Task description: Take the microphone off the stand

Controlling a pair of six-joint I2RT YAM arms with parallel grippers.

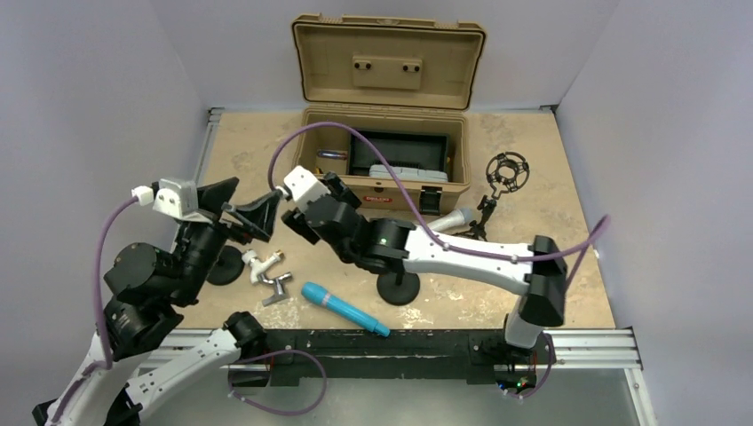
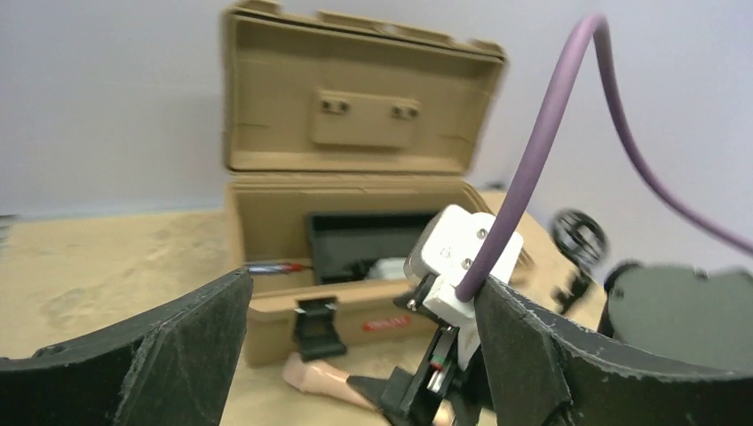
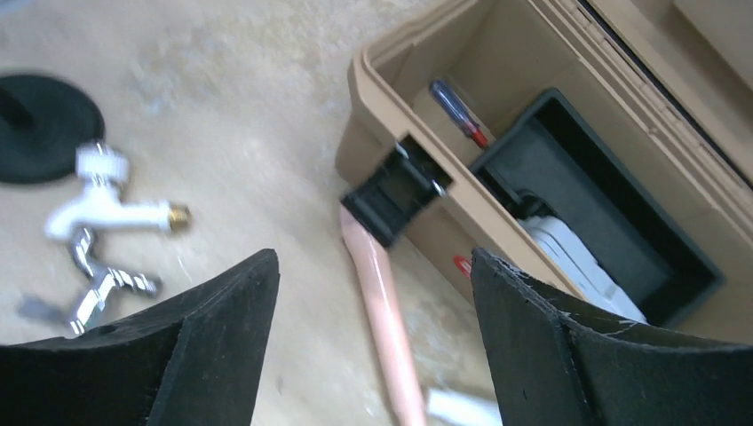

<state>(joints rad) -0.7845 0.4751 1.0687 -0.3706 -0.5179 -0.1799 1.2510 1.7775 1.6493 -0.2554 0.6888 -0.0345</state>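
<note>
On the desk [image 1: 568,222] I see the tan case [image 1: 388,62] open, my left tool [image 2: 360,293] and right tool [image 3: 373,257] both spread wide and empty, and the pink doll's leg [image 3: 384,302] lying by the case's latch [image 3: 395,191].

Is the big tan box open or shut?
Open. The box has its lid standing up at the back, and a black tray and a screwdriver show inside.
</note>
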